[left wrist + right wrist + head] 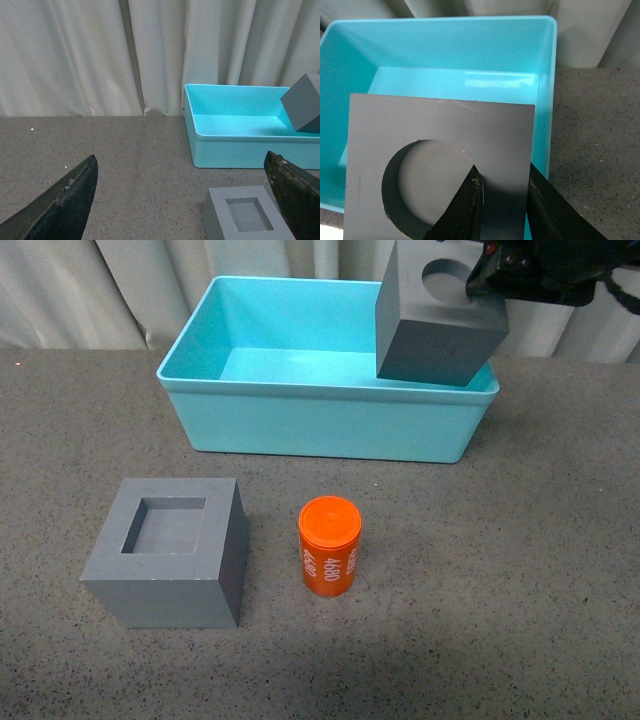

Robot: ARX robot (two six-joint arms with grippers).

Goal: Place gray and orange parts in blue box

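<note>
A dark gray table [500,590] carries a large blue box [320,425] at its far side. Tilted in the air above the box's right end is a gray cube with a round hole [430,330]. The right gripper [503,185] is clamped on it, one finger inside the hole and one on the outer face. In front of the box's left end, well apart from it, a second gray cube with a square hollow [170,550] sits on the table. An orange can marked 4680 [330,545] stands upright just beside that cube. The left gripper [180,210] hangs with its fingers wide apart, holding nothing. Judging by this, no part is in the box yet: the first is about to go in, and two are left.
</note>
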